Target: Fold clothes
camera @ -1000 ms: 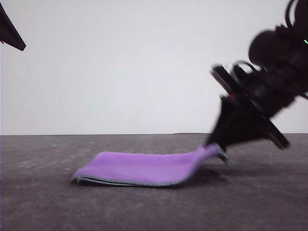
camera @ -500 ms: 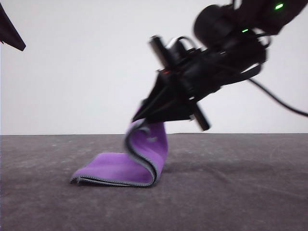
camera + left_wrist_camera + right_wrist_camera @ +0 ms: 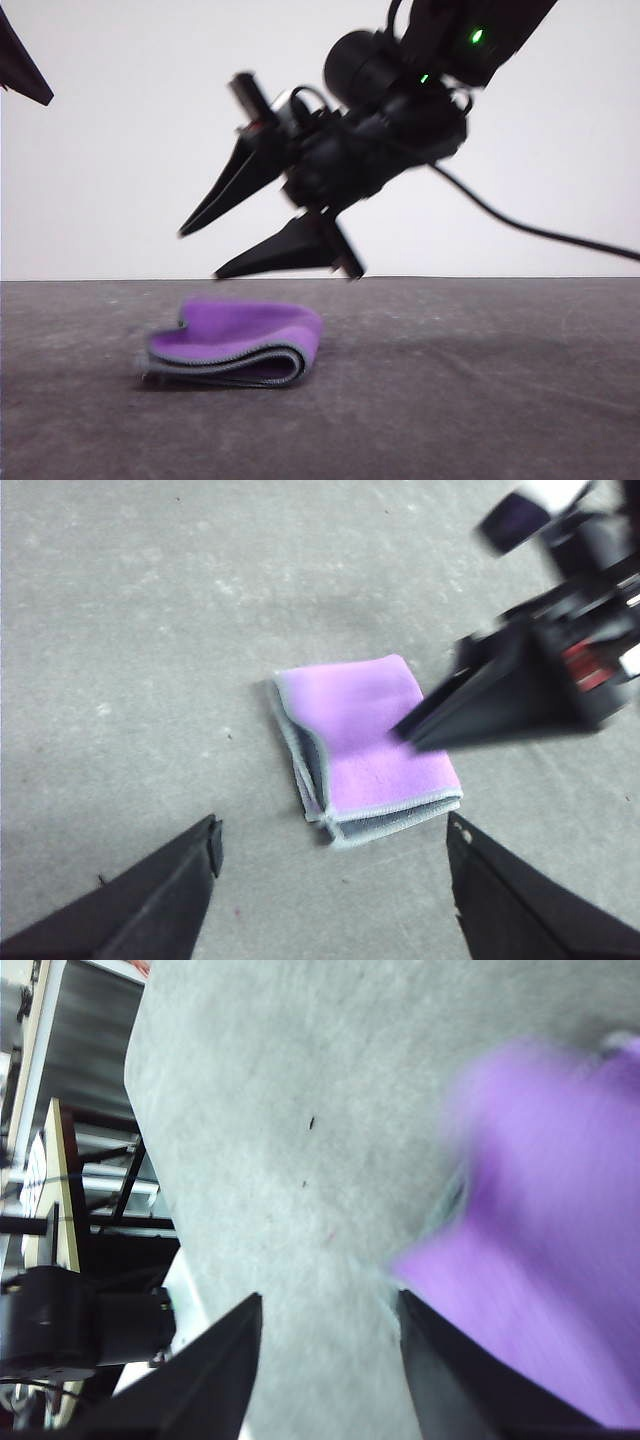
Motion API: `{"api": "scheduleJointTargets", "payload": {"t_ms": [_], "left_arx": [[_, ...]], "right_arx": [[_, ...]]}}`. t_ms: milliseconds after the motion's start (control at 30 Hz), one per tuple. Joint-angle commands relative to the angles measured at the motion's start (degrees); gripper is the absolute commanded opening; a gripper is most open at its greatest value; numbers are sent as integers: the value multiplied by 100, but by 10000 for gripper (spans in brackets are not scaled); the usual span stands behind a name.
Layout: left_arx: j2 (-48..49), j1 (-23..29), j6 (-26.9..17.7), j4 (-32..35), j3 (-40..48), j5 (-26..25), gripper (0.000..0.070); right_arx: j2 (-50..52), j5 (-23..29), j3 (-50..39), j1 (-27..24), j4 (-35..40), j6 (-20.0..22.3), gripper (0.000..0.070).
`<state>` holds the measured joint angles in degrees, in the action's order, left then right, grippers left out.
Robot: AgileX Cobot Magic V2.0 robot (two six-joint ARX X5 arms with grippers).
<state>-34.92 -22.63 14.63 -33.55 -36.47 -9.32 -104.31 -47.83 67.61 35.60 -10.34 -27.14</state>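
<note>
The clothes (image 3: 235, 345) are one small cloth lying folded over on the grey table, purple face up, with a light grey hem along the layered edge; the clothes (image 3: 365, 745) show the same fold from above. My right gripper (image 3: 200, 253) hangs open just above the fold with nothing between its fingers, and its black fingers (image 3: 470, 695) reach over the cloth's far side. In the right wrist view the clothes (image 3: 540, 1230) are a purple blur. My left gripper (image 3: 335, 845) is open, held apart from the cloth.
The grey table (image 3: 480, 400) spreads around the cloth. A black cable (image 3: 530, 228) trails from the right arm. The left arm's tip (image 3: 20, 65) sits high at the far left. Past the table edge stand a frame and equipment (image 3: 60, 1260).
The right gripper carried the cloth's right edge up and over to the left, then opened and let it drop. The cloth now lies folded in half.
</note>
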Motion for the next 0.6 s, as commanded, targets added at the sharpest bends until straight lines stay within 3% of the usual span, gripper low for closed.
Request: {"api": "scheduleJointTargets", "payload": {"t_ms": [0,133,300,400,567], "left_arx": [[-25,-22,3,54,-52,-7,434],[-26,-22,1,56,-52,-7,434],[-26,-22,1,54,-52,-7,434],[-26,-22,1,54,-52,-7,434],[-26,-22,3,54,-52,-7,435]], "right_arx": [[232,12,140,-75,-139,275,284],[836,358,140,-358,-916,1059,284],[1621,1423,117,-821,-2126,2440,284],[2057,1523,-90,-1193,-2206,2636,282],[2881,1556,-847,-1868,-1679,2634,279]]}}
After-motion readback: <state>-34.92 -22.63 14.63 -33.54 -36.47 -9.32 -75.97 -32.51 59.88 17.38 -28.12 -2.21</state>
